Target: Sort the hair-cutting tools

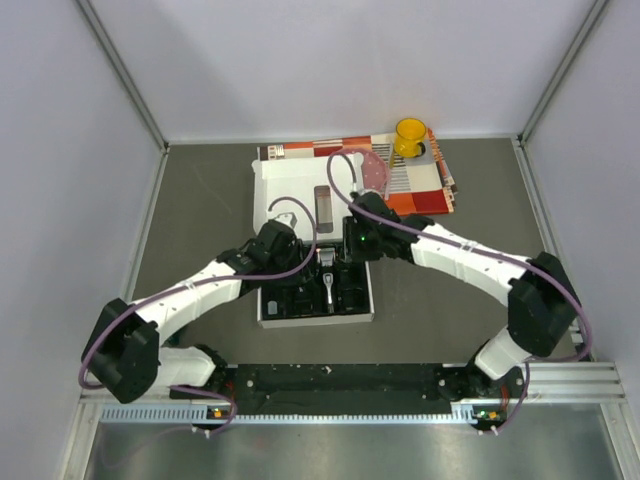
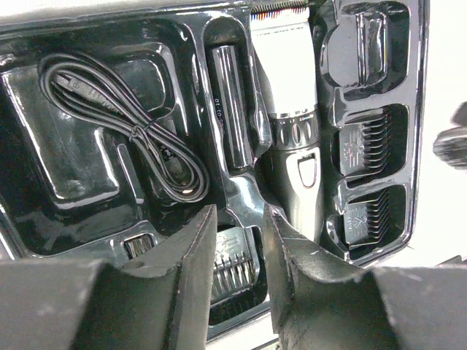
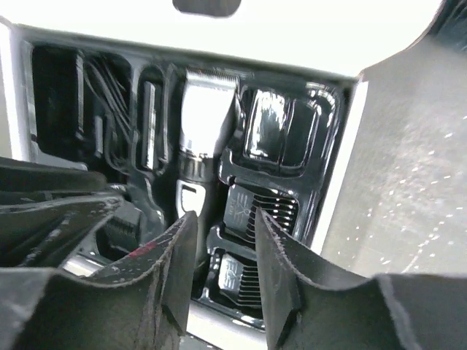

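Top view: the clipper [image 1: 328, 284] lies in the black tray [image 1: 350, 298], between my two wrists.

Left wrist: the left pincer [image 2: 239, 219] is part open and grips nothing. A guard comb [image 2: 233, 268] sits just beyond its tips, with the cord [image 2: 139, 138] off to its left.

Right wrist: the right pincer [image 3: 222, 219] is part open and empty, with the clipper straight ahead.

I judge we're at the placing stage; next I'd lift clear without snagging anything.

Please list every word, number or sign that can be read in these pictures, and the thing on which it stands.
Nothing can be read with certainty.
Clipper: small numbers by its dial, too blurred.
Slim tube: small print, too blurred.
Combs: moulded marks, unreadable.
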`<state>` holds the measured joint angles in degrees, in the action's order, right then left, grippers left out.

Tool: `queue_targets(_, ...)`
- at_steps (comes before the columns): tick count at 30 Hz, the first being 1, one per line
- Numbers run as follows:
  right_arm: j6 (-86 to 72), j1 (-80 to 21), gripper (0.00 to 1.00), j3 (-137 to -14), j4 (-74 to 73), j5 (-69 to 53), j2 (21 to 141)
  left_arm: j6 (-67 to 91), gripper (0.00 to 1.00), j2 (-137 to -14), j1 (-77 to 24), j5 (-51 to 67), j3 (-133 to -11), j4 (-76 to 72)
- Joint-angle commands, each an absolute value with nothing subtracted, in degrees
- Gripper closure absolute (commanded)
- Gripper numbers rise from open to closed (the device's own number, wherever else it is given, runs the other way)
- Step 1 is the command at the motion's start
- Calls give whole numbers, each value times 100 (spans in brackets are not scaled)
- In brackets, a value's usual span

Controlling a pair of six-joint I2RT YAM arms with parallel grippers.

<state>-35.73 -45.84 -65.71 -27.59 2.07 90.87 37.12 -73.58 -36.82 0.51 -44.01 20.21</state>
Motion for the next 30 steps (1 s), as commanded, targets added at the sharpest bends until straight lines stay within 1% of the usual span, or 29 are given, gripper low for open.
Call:
queue_targets(1,-3664,-4570,59,-7233,-3198,1332,8429,3586,62,-7049,-3665,-211,-4491,1898)
queue_targets(2,-3856,-4553,54,-7294,-3452,1545,8394,3577,61,-7014,-3665,-220,-4491,1890)
queue_targets(4,-4129,-4369,51,-7304,-3708,2123,8341,3533,58,-6918,-3665,-229,-4482,1863)
queue_targets(5,-4418,-4299,48,-7269,-3874,2266,8350,3516,57,-6891,-3665,-229,-4491,1855)
queue_targets(7,-4666,-3966,45,-7207,-4174,2443,8367,3463,54,-6812,-3665,-229,-4517,1837)
queue_targets(8,-4745,-3851,42,-7129,-4175,2452,8385,3445,52,-6785,-3665,-229,-4526,1837)
queue_targets(9,-4755,-3763,40,-7102,-4175,2487,8420,3411,51,-6742,-3665,-229,-4544,1828)
queue_targets(10,-4746,-3588,34,-7102,-4175,2513,8550,3384,45,-6724,-3665,-246,-4561,1837)
queue_targets(12,-4632,-3446,30,-7215,-4184,2522,8762,3297,42,-6689,-3665,-264,-4605,1837)
queue_targets(13,-4614,-3324,27,-7251,-4175,2540,8858,3287,39,-6671,-3665,-255,-4632,1846)
queue_targets(14,-4475,-3270,22,-7390,-4166,2523,9129,3252,38,-6645,-3665,-255,-4667,1846)
queue_targets(17,-4002,-3138,15,-7802,-4149,2435,9797,3173,33,-6601,-3665,-246,-4702,1837)
queue_targets(22,-3463,-3120,15,-8287,-3903,2232,10616,3120,26,-6495,-3665,-246,-4702,1837)
queue_targets(30,-3296,-3076,12,-8754,-3718,2198,11223,3076,26,-6328,-3630,-334,-4606,1837)
